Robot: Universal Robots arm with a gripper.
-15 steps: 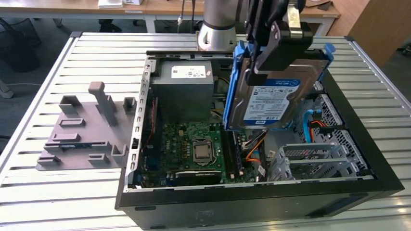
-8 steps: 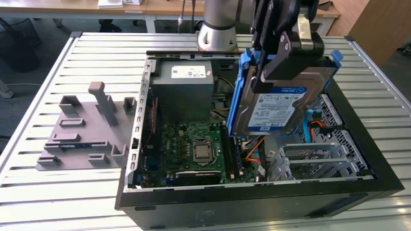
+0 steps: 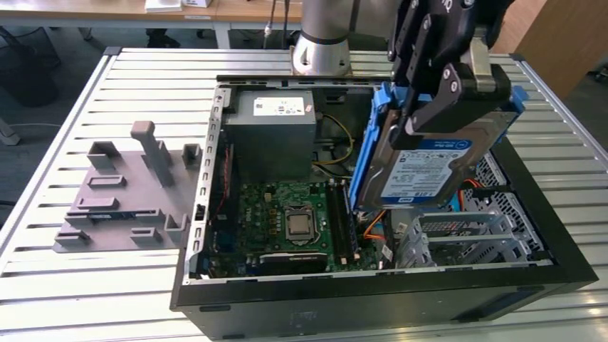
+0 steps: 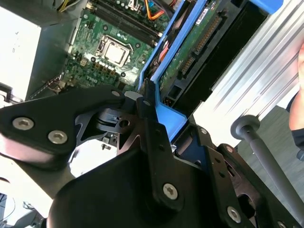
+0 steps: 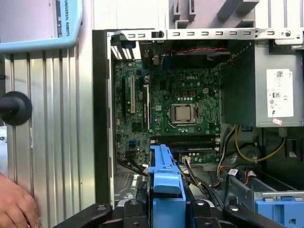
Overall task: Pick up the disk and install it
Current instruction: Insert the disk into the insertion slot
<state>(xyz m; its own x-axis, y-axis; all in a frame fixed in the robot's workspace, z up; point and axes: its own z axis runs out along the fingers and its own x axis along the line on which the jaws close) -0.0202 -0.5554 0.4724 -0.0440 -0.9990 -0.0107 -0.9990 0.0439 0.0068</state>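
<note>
The disk (image 3: pixel 429 169), silver with a white-and-blue label and a blue plastic bracket, hangs tilted on edge above the exterior view's right half of the open computer case (image 3: pixel 380 303). My gripper (image 3: pixel 446 107) is shut on its upper end, black fingers clamping the bracket. In the second wrist view the disk's edge and its bracket run out from my gripper (image 4: pixel 148 107) over the motherboard. In the first wrist view the bracket's edge (image 5: pixel 164 183) stands up between the black finger links, in front of the case interior.
Inside the case lie the green motherboard (image 3: pixel 290 214), a grey power-supply box (image 3: pixel 270 132) and a silver drive cage (image 3: pixel 475 239) with orange cables. A grey fixture (image 3: pixel 124 192) sits on the slatted table at the exterior view's left. A person's hand (image 5: pixel 14 209) rests beside the case.
</note>
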